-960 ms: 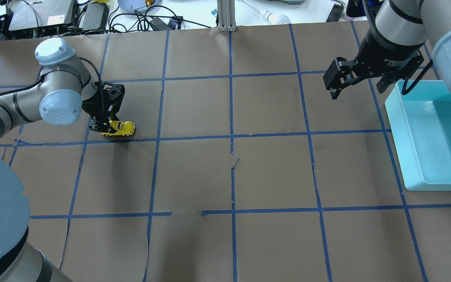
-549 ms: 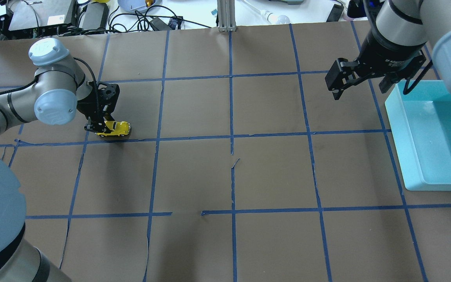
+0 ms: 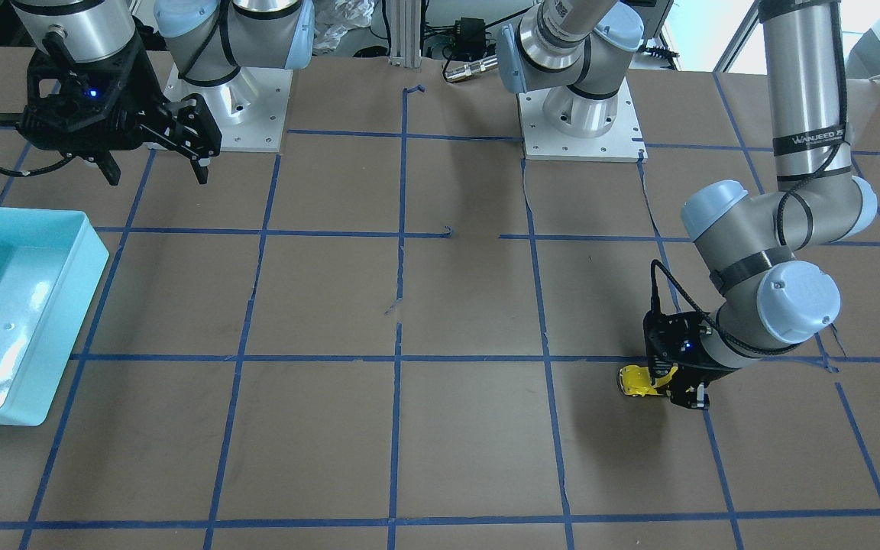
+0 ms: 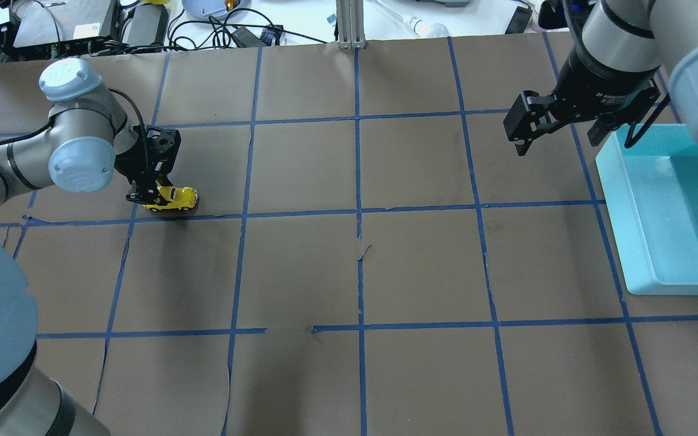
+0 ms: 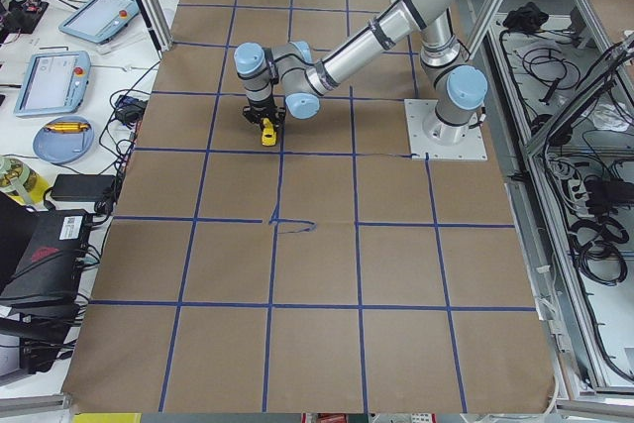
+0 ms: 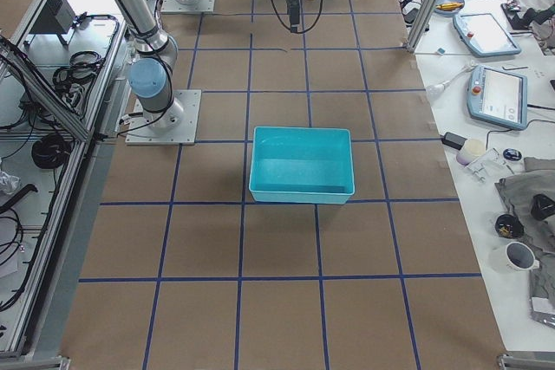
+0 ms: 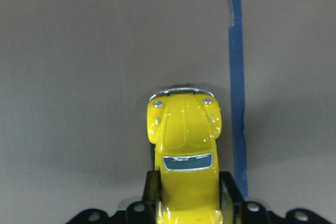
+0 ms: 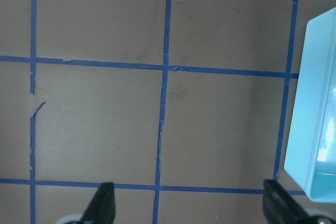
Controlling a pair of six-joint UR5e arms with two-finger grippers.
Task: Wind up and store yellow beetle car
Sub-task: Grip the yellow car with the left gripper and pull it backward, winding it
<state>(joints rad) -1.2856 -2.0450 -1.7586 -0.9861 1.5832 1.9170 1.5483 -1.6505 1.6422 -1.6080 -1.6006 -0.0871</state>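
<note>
Overhead, front, sides; two wrist close-ups

The left gripper (image 4: 152, 195) clamps one end of the car (image 4: 176, 198), which sits on the brown paper just above a blue tape line (image 4: 294, 212). Well apart, the right gripper (image 4: 561, 129) hangs with jaws spread wide, beside the far corner of the teal bin (image 4: 614, 188).

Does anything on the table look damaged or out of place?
The brown paper cover is intact near the table's middle, but one blue tape line has a gap there. The yellow beetle car looks fine in the left end effector.
</note>
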